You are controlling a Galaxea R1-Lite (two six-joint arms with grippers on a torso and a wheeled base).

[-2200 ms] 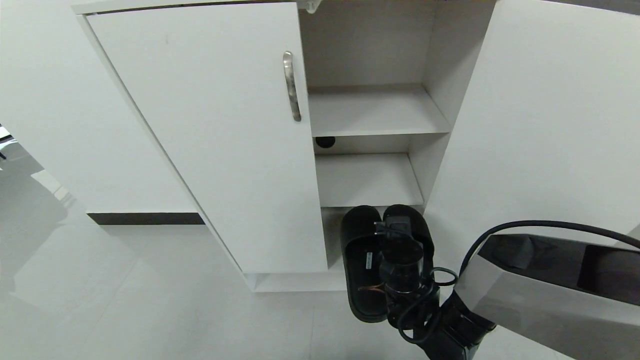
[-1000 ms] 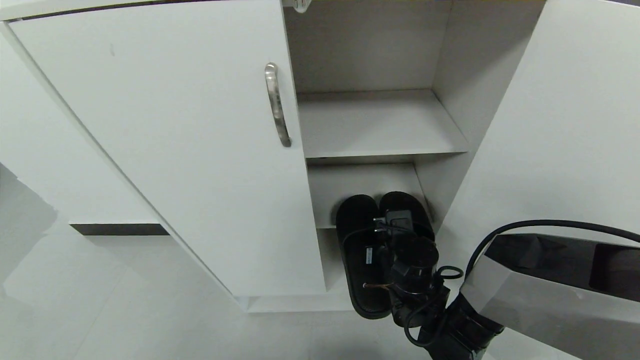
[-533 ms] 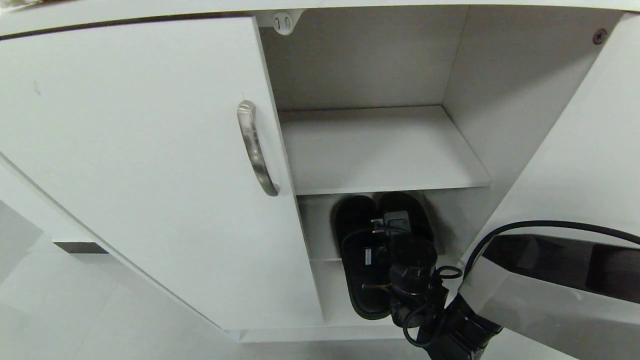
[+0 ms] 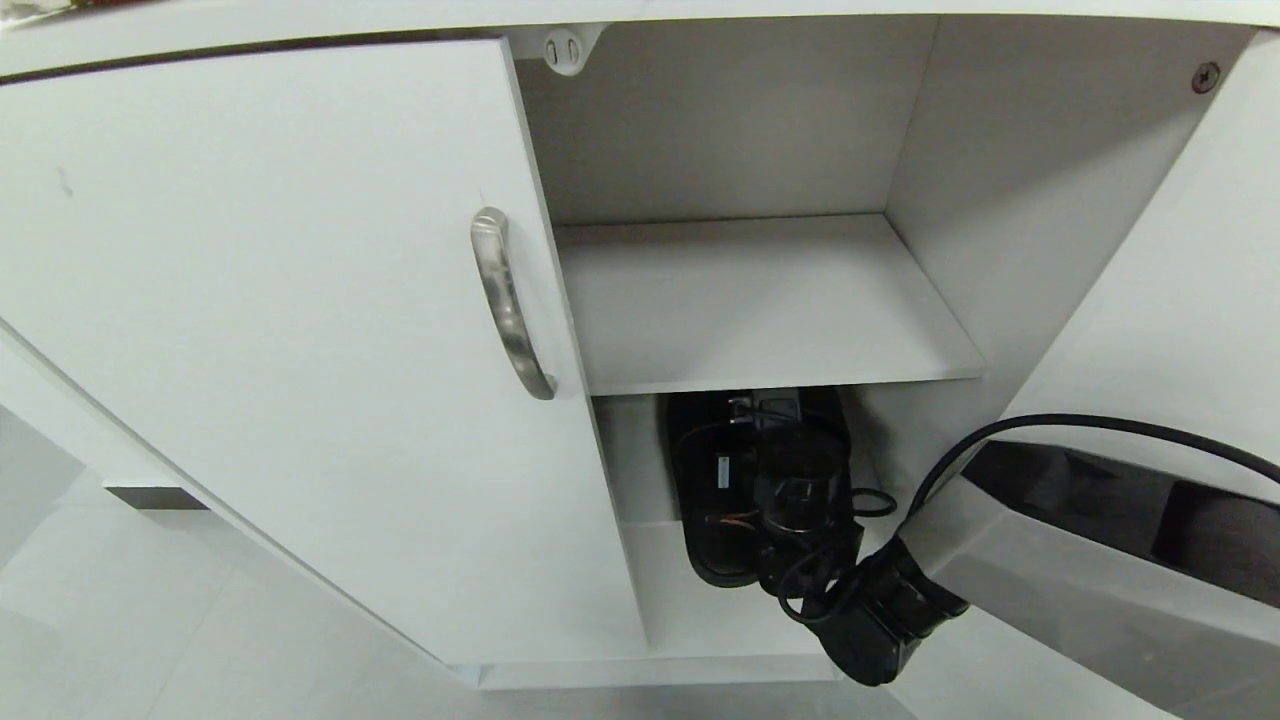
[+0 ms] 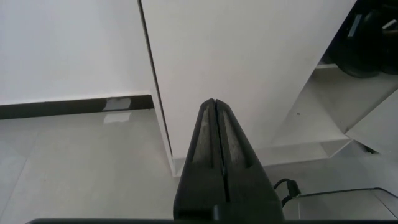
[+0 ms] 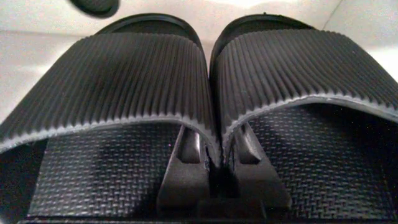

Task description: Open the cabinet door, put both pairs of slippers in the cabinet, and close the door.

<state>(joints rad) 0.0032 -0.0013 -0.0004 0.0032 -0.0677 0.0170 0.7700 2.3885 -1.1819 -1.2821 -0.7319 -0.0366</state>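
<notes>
1. While my right gripper (image 6: pixel 214 154) clamps the slippers (image 4: pixel 712 480), the shelf (image 4: pixel 760 300) overhangs their toes.
2. My left gripper (image 5: pixel 215 130), pressed closed, hangs by the shut door (image 4: pixel 300 350).
3. They are farther inside than before.

Silver arm (image 4: pixel 1060 590), black wrist (image 4: pixel 880 620), looped black cable (image 4: pixel 1080 422)

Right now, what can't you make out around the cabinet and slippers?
- Head view: toe ends of the slippers, hidden under the shelf.
- Head view: left half of the cabinet, behind the closed left door.
- Head view: open right door, cut off by the edge.
- Right wrist view: whether the slippers rest on anything; their straps block the view past the right gripper.
</notes>
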